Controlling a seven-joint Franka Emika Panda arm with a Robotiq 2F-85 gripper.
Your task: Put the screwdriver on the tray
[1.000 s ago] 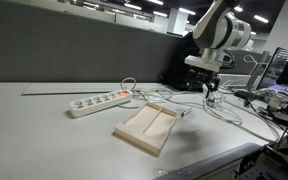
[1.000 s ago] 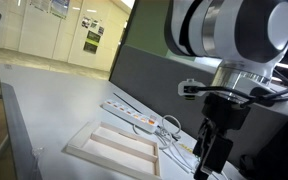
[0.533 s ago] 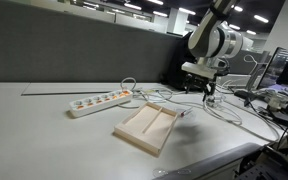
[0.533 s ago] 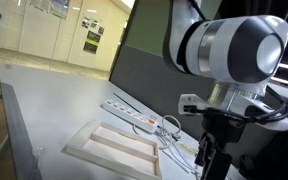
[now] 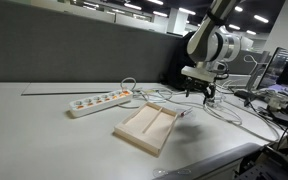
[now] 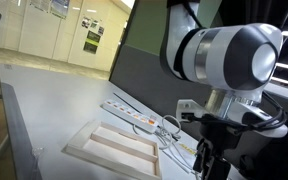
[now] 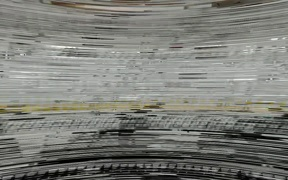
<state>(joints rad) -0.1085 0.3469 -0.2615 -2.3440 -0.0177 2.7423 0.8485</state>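
Desk w/ 1 beige tray (image 5: 146,126), 2 compartments, 1 white power strip (image 5: 99,101), loose cables (image 5: 227,113). 1 gripper (image 5: 206,95) hangs over the cables, apart from the tray; its fingers are apart, and the wrist view is static. The screwdriver isn't clearly seen, poss. the pale sliver (image 5: 185,113) just beside the tray's corner; prob. light, stiff, best taken across the handle.
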